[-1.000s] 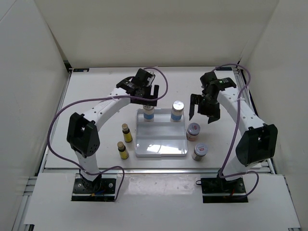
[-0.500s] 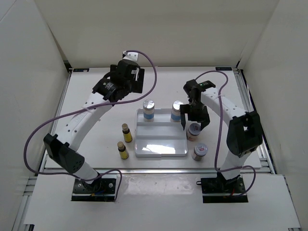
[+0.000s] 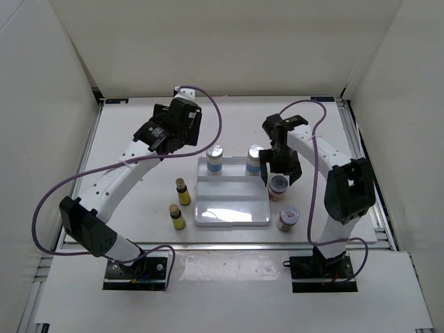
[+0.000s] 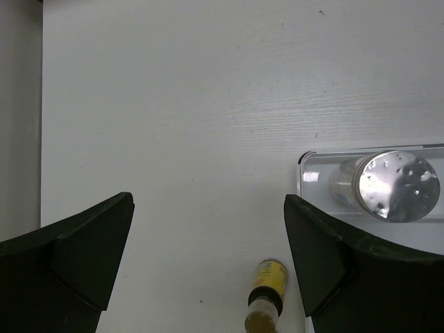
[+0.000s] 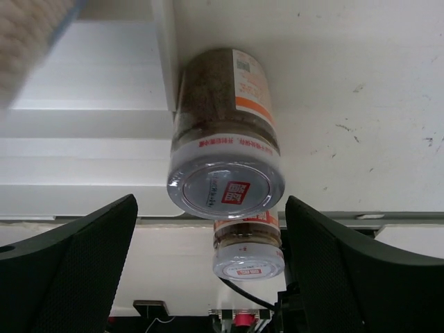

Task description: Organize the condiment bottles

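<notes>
Two blue-labelled jars [image 3: 215,159] [image 3: 254,161] stand at the back of the white tray [image 3: 232,208]. One of them shows in the left wrist view [image 4: 392,186]. Two red-labelled jars [image 3: 278,186] [image 3: 287,218] stand on the table right of the tray. Two yellow bottles [image 3: 182,191] [image 3: 177,216] stand left of it. My left gripper [image 3: 166,135] is open and empty, high over bare table left of the tray, with a yellow bottle [image 4: 267,295] below it. My right gripper [image 3: 281,168] is open around the farther red-labelled jar [image 5: 225,152], its fingers apart from the jar. The nearer red jar [image 5: 248,246] shows beyond.
White walls enclose the table on three sides. The tray's corner [image 4: 309,163] lies by my left gripper's right finger [image 4: 340,263]. The tray's right edge [image 5: 163,62] runs beside the red jar. Purple cables loop over both arms.
My left gripper has drawn back and to the left, away from the blue-labelled jar in the tray. My right gripper has swung left and come down over the farther red-labelled jar.
</notes>
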